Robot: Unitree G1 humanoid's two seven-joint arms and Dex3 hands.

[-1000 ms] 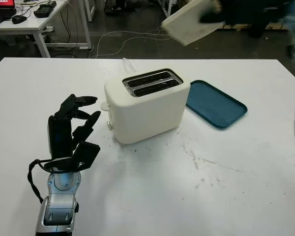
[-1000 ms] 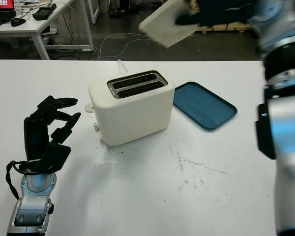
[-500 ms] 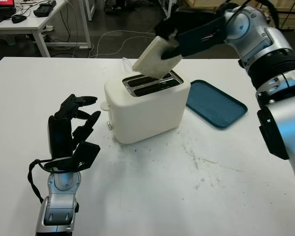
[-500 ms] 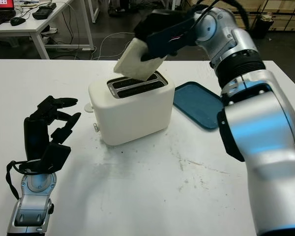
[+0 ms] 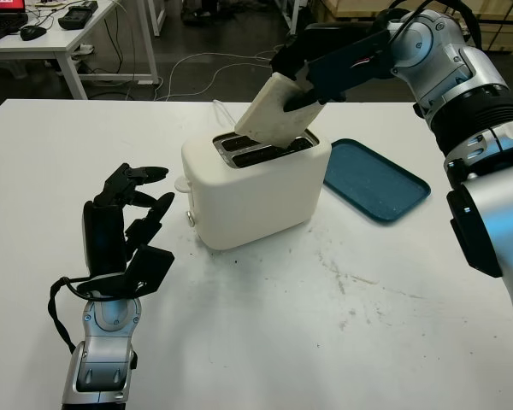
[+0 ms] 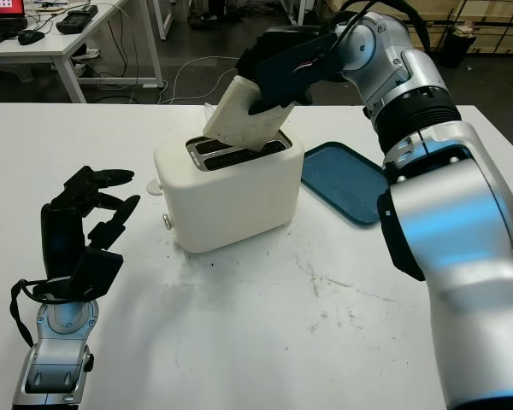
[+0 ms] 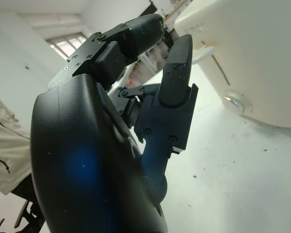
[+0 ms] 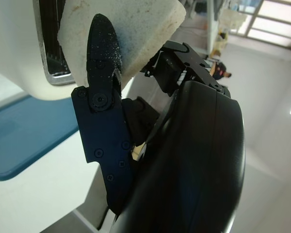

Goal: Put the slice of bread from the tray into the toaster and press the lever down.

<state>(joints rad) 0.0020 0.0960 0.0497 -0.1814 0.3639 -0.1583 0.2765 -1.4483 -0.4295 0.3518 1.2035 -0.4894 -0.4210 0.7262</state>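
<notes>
- Gripping the pale square slice of bread [image 5: 276, 110], our right hand [image 5: 312, 68] holds it tilted, lower corner dipping into a slot of the cream plastic toaster [image 5: 255, 190].
- Beside it, our flat blue tray [image 5: 374, 180] sits bare.
- Our left hand [image 5: 124, 229] hovers near the toaster, fingers curled, holding nothing.

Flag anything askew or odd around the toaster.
The pale bread slice, gripped by the right hand, leans tilted over the cream toaster slots, not upright. The white table looks scuffed. Left hand idles left.
</notes>
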